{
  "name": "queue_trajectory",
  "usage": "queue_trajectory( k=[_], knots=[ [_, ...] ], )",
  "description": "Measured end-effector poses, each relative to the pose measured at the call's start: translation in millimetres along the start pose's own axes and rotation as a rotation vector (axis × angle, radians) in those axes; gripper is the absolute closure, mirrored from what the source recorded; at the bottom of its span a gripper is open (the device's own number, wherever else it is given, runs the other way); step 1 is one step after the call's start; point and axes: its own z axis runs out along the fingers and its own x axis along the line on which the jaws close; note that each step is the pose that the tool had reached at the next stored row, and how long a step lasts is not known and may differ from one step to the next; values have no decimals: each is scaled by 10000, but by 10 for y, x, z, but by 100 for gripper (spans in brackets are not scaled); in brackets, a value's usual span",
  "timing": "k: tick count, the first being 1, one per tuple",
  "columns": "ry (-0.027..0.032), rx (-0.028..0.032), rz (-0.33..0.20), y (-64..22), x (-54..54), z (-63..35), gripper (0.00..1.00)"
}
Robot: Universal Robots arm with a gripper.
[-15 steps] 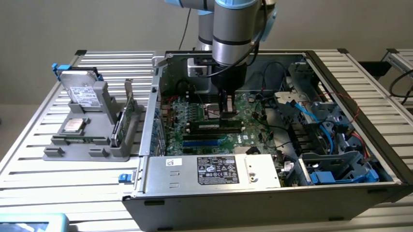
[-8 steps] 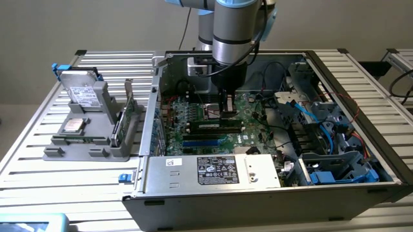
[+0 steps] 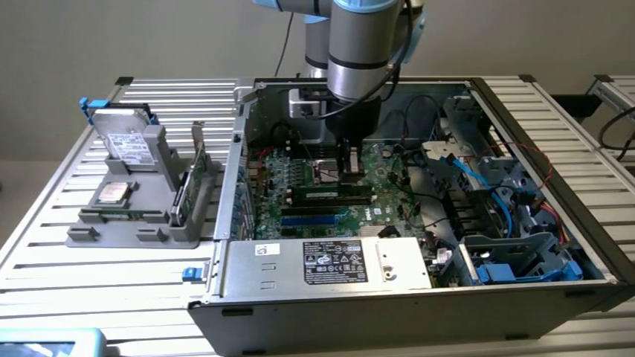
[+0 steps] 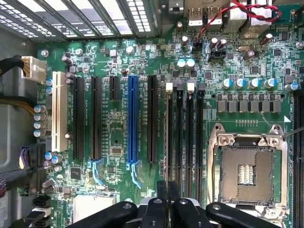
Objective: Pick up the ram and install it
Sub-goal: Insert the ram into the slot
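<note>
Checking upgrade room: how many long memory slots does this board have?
8 memory slots, 4 past the CPU socket and 4 side by side between a black expansion slot and the CPU socket: white-clipped, black-clipped, white-clipped, black-clipped. The fingers hide some ends.

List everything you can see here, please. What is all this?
table: one, silver slats, under everything.
case: one, grey, open, on the table.
motherboard: one, green, inside the case.
blue slot: one, blue, between black slots on the motherboard.
ram: one, dark green, along the memory slots beneath the gripper.
holder: one, grey, at the exterior view's left of the case.
hard drive: one, silver, in the holder.
card: one, green, upright in the holder.
arm: one, silver, reaching down into the case.
gripper: one, black, shut, above the memory slots.
</note>
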Motion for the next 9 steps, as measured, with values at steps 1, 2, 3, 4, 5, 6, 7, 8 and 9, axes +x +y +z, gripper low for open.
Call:
queue_trajectory(
  k=[1,2,3,4,5,6,7,8,9],
  knots=[
    [-12,-2,6,0,1,0,87],
    [-29,-4,12,-1,1,0,87],
    [-48,-6,17,-1,2,1,87],
    [-64,-7,20,-1,3,1,87],
    [-80,-7,24,-1,3,1,87],
    [-98,-8,25,-1,3,1,87],
    [-110,-7,26,-1,2,1,87],
    [-111,-8,26,-1,3,1,87],
    [-111,-8,26,-1,3,1,87]
  ],
)
